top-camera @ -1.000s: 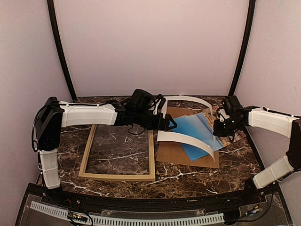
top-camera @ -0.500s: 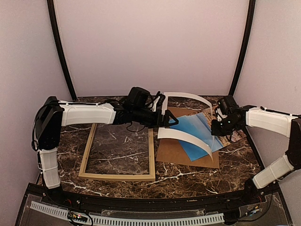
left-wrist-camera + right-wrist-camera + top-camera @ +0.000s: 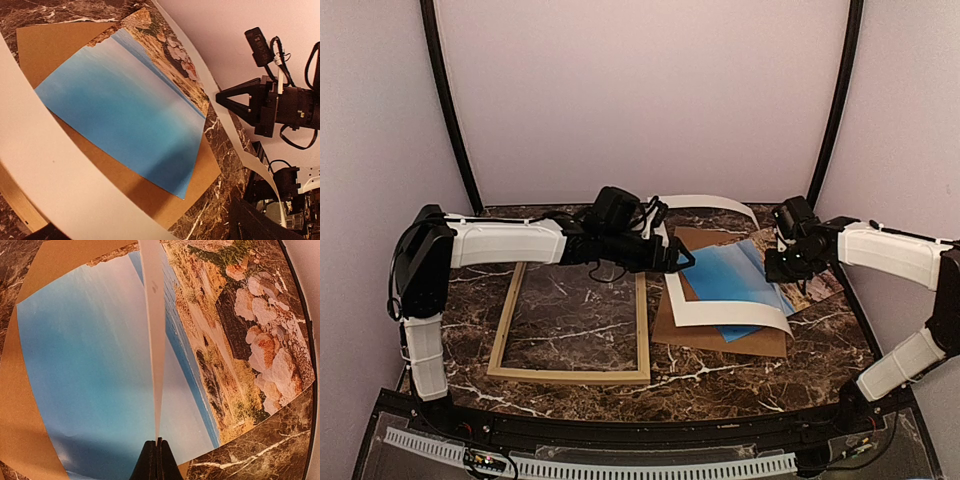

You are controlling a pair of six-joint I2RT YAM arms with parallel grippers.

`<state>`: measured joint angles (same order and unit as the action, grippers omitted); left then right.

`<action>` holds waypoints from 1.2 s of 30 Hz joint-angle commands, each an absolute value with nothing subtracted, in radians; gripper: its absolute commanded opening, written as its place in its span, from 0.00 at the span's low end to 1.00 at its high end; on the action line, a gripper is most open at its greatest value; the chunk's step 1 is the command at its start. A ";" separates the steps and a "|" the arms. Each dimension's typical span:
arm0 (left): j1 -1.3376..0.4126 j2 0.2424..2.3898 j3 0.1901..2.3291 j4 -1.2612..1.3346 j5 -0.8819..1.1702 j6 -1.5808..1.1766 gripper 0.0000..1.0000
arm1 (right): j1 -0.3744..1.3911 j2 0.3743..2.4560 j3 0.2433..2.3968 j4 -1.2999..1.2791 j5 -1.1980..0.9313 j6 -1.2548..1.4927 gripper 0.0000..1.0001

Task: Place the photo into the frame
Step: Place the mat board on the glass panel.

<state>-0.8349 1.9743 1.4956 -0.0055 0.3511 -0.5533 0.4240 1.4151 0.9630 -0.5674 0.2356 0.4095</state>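
The photo, a beach print, lies flat on the brown backing board at the right of the table. It also shows in the left wrist view and the right wrist view. A white mat with a window hangs over it. My left gripper is open at the mat's left edge; its jaws are hidden in the left wrist view. My right gripper is shut on the mat's right edge. The light wood frame lies empty at the left.
The marble table's right edge lies just past the photo's rocky corner. Black curved posts stand at the back corners. The frame's right rail lies right beside the backing board.
The mat's near strip, arched high before, has dropped and lies low over the photo and board. The right gripper has moved a little left and back; the left gripper has shifted slightly.
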 commanded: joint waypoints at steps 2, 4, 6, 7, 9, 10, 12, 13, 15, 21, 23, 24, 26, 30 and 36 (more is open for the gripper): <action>-0.833 1.958 1.505 -0.060 0.269 -0.516 0.99 | 0.439 1.418 0.997 -0.565 0.266 0.425 0.00; -0.832 1.966 1.505 -0.047 0.297 -0.526 0.99 | 0.441 1.420 0.996 -0.559 0.260 0.429 0.00; -0.833 1.977 1.502 -0.027 0.332 -0.539 0.98 | 0.443 1.420 0.994 -0.556 0.261 0.430 0.00; -0.833 1.978 1.496 -0.011 0.351 -0.550 0.97 | 0.443 1.420 0.994 -0.557 0.266 0.430 0.00; -0.830 1.977 1.488 0.008 0.378 -0.564 0.95 | 0.443 1.425 0.988 -0.556 0.283 0.429 0.00; -0.829 1.975 1.487 0.023 0.387 -0.567 0.94 | 0.443 1.428 0.983 -0.554 0.290 0.428 0.00; -0.824 1.970 1.479 0.043 0.413 -0.580 0.92 | 0.443 1.431 0.970 -0.548 0.301 0.426 0.00; -0.819 1.967 1.469 0.051 0.430 -0.590 0.92 | 0.443 1.432 0.963 -0.543 0.305 0.426 0.00; -0.809 1.954 1.450 0.079 0.460 -0.609 0.91 | 0.443 1.433 0.952 -0.535 0.311 0.426 0.00; -0.793 1.943 1.423 0.137 0.524 -0.646 0.88 | 0.443 1.431 0.936 -0.523 0.320 0.428 0.00; -0.790 1.944 1.414 0.159 0.541 -0.661 0.87 | 0.443 1.428 0.932 -0.521 0.322 0.427 0.00; -0.788 1.947 1.410 0.172 0.551 -0.670 0.85 | 0.443 1.428 0.931 -0.519 0.322 0.426 0.00; -0.785 1.951 1.406 0.187 0.564 -0.684 0.82 | 0.443 1.427 0.930 -0.519 0.324 0.425 0.00; -0.771 1.958 1.387 0.239 0.601 -0.724 0.71 | 0.443 1.428 0.921 -0.515 0.336 0.423 0.00; -0.759 1.959 1.381 0.256 0.625 -0.738 0.52 | 0.444 1.440 0.907 -0.503 0.344 0.420 0.00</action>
<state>-0.7692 1.9785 1.3956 0.2085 0.5831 -0.7208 0.4343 1.4292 0.9215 -0.5343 0.3164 0.4202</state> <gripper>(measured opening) 0.554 0.004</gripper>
